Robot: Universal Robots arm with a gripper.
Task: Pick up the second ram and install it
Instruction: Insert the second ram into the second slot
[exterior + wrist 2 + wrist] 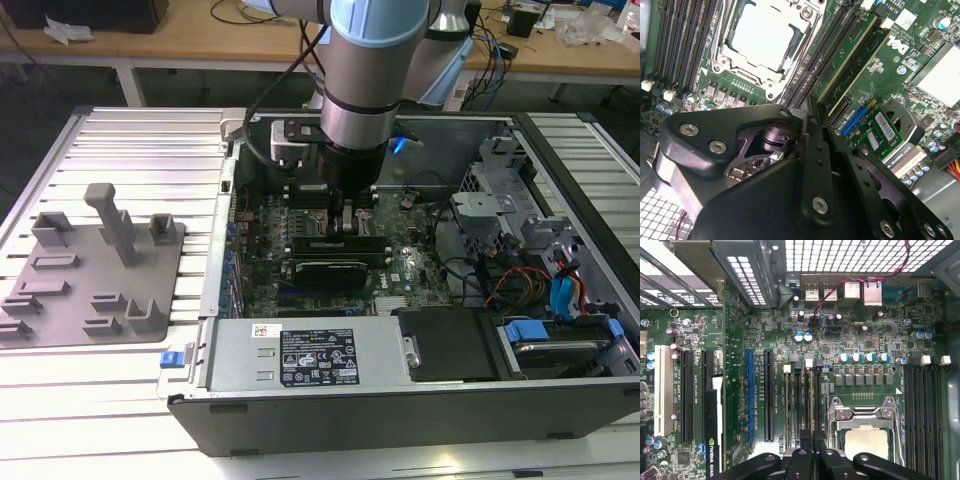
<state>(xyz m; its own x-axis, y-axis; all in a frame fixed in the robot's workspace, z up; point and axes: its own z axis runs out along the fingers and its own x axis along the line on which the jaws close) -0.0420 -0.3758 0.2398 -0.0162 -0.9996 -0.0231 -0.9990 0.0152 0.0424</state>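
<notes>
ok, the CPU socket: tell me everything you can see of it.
The CPU socket is a square silver metal frame with wire levers along its edges, closed around a pale, matte plate in its middle. No cooler sits on it. It lies flat on the green motherboard, with long black memory slots on both sides. The gripper is over the slots beside it.

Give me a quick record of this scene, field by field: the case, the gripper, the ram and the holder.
case: case open, lying on a slatted table
gripper: gripper down inside the case, at the slots beside the CPU socket
ram: green sticks stand in slots next to the socket; I cannot tell which is the second
holder: grey tray outside the case, on the exterior view's left
</notes>
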